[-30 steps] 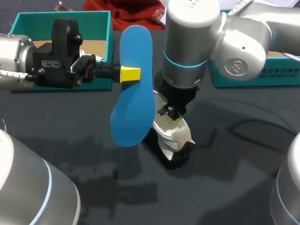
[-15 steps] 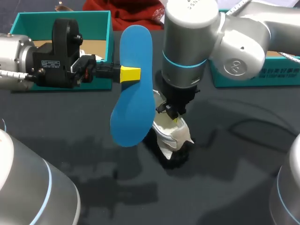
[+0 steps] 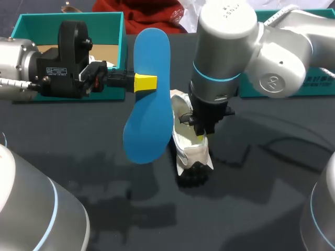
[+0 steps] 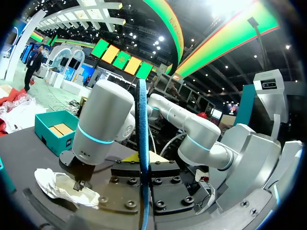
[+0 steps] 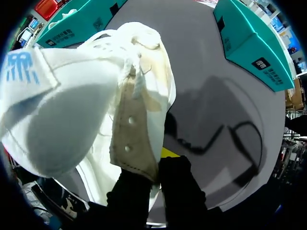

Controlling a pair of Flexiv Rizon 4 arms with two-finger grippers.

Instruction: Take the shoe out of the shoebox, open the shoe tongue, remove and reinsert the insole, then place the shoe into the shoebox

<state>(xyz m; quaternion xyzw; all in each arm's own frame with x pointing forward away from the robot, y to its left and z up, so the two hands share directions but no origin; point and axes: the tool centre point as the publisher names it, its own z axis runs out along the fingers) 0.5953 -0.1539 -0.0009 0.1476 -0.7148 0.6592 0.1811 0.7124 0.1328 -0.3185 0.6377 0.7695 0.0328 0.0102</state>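
Left gripper clamps insole upright beside shoe, presumably staged for reinsertion; right gripper pinched on shoe's lace flap, likely spreading the mouth; shoe on table, outside shoebox.

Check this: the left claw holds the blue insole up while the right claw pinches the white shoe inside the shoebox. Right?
Not quite. The shoe sits on the table, outside the shoebox, as the head view shows. The rest holds: the left claw holds the insole up and the right claw pinches the shoe.
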